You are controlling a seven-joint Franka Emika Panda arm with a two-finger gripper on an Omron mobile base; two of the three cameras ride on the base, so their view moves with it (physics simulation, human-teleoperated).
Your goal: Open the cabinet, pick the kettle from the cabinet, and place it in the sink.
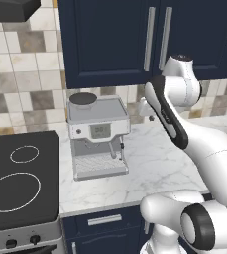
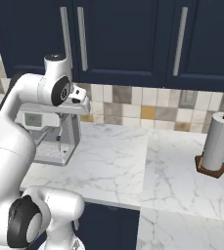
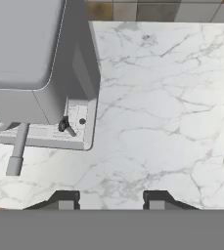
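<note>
The navy wall cabinet [image 1: 110, 39] runs across the top of both base views with its doors shut, so whatever it holds is hidden; its upper part is cut off by the frame edge. Long silver bar handles [image 2: 82, 38] hang vertically on the doors. In the left base view the arm's white links cover the middle right of the frame and hide most of the hand. The right base view shows the hand at upper left, in front of the coffee machine [image 1: 98, 134], but the fingers are too small to judge there. In the hand view the gripper [image 3: 111, 201] shows two dark tips at the bottom, set partly apart with nothing between them, above bare white marble counter [image 3: 172, 117]. The right base view adds a paper towel roll [image 2: 218, 144] at right. The left base view adds the black cooktop [image 1: 21, 178] at lower left.
</note>
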